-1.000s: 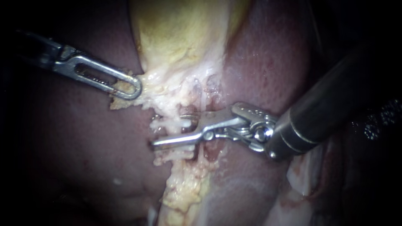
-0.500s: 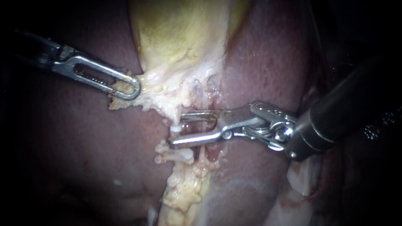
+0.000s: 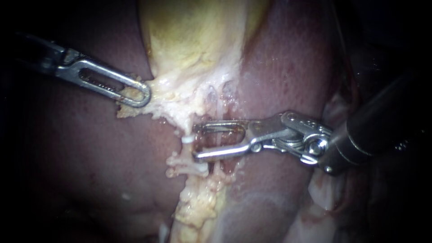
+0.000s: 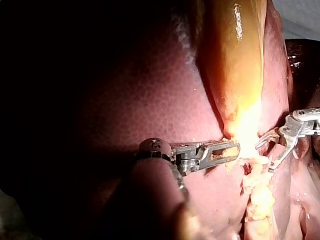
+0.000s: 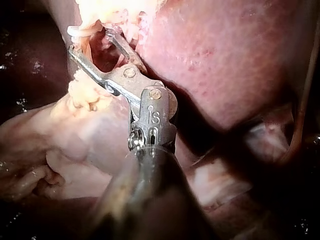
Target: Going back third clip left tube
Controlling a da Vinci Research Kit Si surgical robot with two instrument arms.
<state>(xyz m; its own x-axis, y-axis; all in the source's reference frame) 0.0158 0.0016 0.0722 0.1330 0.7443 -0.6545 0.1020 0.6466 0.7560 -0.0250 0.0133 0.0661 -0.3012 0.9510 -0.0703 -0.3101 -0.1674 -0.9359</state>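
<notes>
Endoscope view, and the yellow gallbladder (image 3: 193, 40) is the thing to steer by, lying against the dark red liver (image 3: 81, 157). The left instrument (image 3: 145, 96) has its slotted jaws closed on the pale fringe (image 3: 128, 108) at the gallbladder's lower corner, on the side its shaft comes from. Both jaws press that tissue.

Below the gallbladder's tapering end hangs a thin whitish tube (image 3: 186, 130), the left tube as far as I can make out. A small white clip (image 3: 187, 140) sits across it, and what looks like a second clip (image 3: 194, 168) lies further from the gallbladder.

The right instrument (image 3: 195, 143) sits just beside that tube, on the side away from the left instrument. Its jaws are parted with a clear gap and nothing is pinched. The tips are close to the nearer clip, and I can't tell whether they touch it. A pale strand (image 3: 218, 110) runs down from the gallbladder and passes behind the parted jaws.

The right wrist view shows the same parted jaws, with fatty yellow tissue (image 5: 82, 92) beside them.
</notes>
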